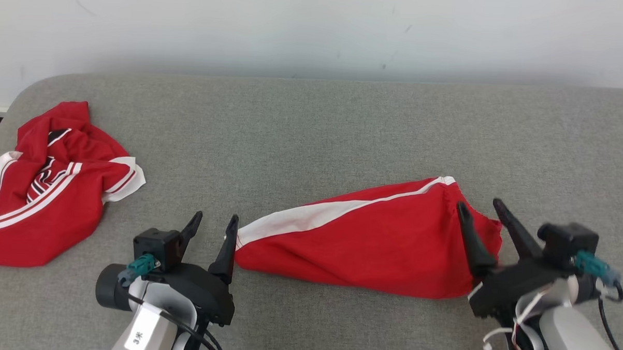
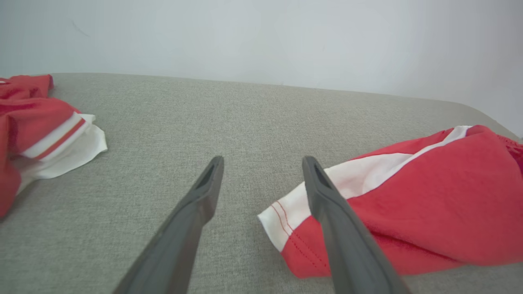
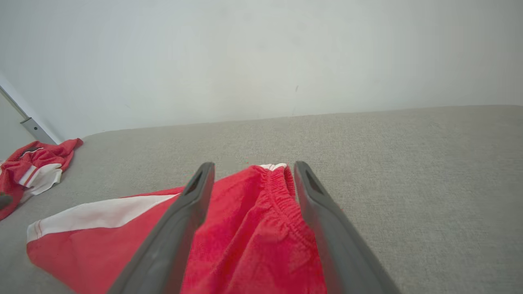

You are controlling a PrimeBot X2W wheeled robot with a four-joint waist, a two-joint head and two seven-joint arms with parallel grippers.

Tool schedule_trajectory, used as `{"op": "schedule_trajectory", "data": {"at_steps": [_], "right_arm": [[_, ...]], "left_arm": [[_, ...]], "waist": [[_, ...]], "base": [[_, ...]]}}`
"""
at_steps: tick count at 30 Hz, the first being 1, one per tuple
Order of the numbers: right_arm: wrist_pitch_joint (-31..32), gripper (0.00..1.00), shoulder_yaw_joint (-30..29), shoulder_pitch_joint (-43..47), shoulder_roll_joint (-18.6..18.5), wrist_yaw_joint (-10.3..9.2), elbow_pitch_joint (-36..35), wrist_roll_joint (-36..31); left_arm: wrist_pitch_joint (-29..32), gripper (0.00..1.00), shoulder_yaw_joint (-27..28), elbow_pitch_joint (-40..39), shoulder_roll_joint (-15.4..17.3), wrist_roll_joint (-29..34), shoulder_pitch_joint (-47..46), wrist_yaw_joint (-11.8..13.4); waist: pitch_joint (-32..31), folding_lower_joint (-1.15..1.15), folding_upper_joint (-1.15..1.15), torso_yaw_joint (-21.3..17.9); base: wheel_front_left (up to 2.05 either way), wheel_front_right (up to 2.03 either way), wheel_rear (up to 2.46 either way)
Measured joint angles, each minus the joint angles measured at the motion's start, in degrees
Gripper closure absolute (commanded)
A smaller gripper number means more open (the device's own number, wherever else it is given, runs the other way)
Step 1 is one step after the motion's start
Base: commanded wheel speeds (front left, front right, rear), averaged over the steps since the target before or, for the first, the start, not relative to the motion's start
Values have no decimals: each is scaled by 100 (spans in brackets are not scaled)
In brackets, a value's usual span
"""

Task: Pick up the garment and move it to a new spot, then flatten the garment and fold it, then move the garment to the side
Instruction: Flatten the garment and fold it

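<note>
The garment (image 1: 371,239) is a pair of red shorts with a white side stripe. It lies folded into a long wedge across the middle of the grey cushion (image 1: 313,123). My left gripper (image 1: 215,217) stands open just left of the hem end. In the left wrist view the left gripper (image 2: 263,159) has only bare cushion between its fingers, and the garment's white-edged hem corner (image 2: 278,220) lies beside its right finger. My right gripper (image 1: 479,204) stands open at the waistband end. In the right wrist view the right gripper (image 3: 254,165) has the garment's gathered elastic waistband (image 3: 282,196) lying between its spread fingers.
A second red and white garment (image 1: 47,186) lies crumpled at the cushion's far left edge. A pale wall (image 1: 316,30) rises behind the cushion. Bare grey cushion stretches behind the shorts and to their right.
</note>
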Motion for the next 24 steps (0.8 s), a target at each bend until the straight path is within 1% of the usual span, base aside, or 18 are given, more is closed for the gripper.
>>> {"op": "schedule_trajectory", "data": {"at_steps": [3,6,8,10,13,18,24], "right_arm": [[190,0,55,-336,-38,2,111,-27],[479,0,111,-714,-63,3,291,-35],[679,0,147,-1014,-68,11,485,-40],[894,0,208,-1300,-84,35,689,-41],[1173,0,240,-1626,-92,54,1056,-31],[1636,0,336,-1884,-112,60,1592,-22],[1971,0,441,-2286,83,127,2115,57]], "left_arm": [[175,0,12,-86,18,-21,-18,8],[530,0,8,-90,15,-146,-30,-8],[823,0,-20,-41,14,-198,-57,-114],[1057,0,-20,-26,19,-254,-108,-141],[1305,0,3,-26,12,-356,-164,-153],[1714,0,5,-29,13,-447,-360,-153],[2074,0,13,-20,9,-520,-376,-151]], "waist": [[18,0,0,12],[56,0,0,11],[98,0,0,5],[143,0,0,-5],[213,0,0,-14],[312,0,0,10],[421,0,0,37]], "base": [[0,0,0],[0,0,0],[0,0,0],[0,0,0],[0,0,0],[0,0,0],[0,0,0]]}}
